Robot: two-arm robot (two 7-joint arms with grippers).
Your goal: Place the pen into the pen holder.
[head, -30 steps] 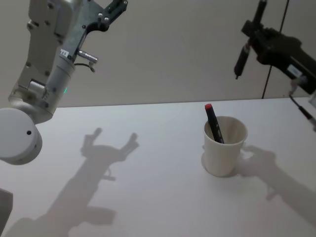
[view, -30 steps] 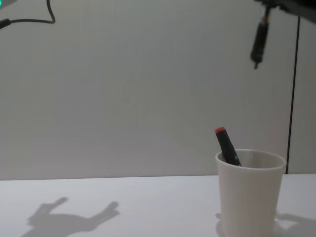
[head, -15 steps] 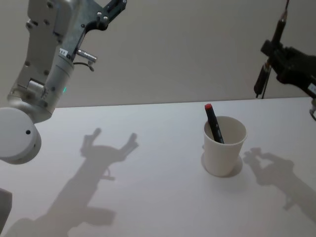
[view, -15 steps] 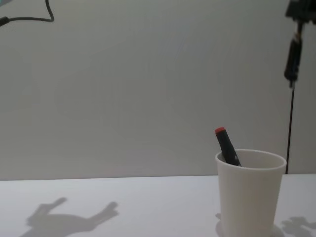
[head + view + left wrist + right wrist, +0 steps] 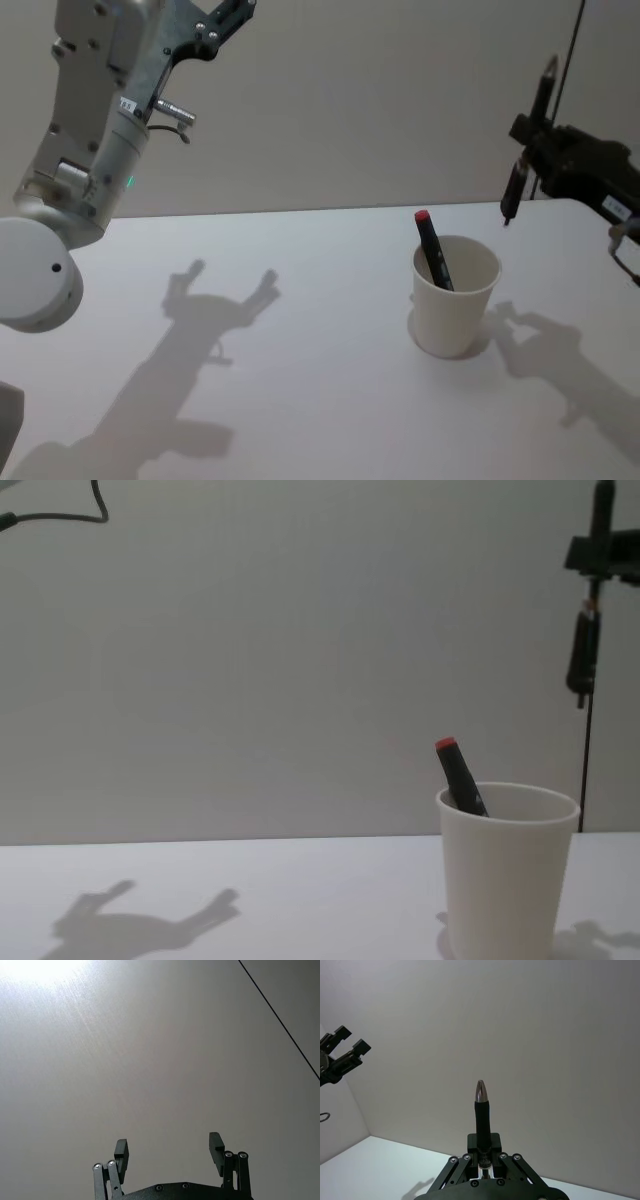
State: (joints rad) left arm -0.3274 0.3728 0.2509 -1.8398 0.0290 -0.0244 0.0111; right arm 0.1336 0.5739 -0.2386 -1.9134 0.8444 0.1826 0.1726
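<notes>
Right gripper [image 5: 535,125], pinching pen [image 5: 514,190], lowered toward pen holder [image 5: 455,296]; insertion pending. Left gripper [image 5: 170,1152] spread, parked.

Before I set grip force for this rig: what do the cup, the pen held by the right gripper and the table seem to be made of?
The pen holder looks like matte white paper: thin tapered wall, rolled rim. The pen in the right gripper seems to be dark plastic with a shiny, probably metal, pointed tip. The table looks like a smooth matte white laminate, though that is uncertain.
</notes>
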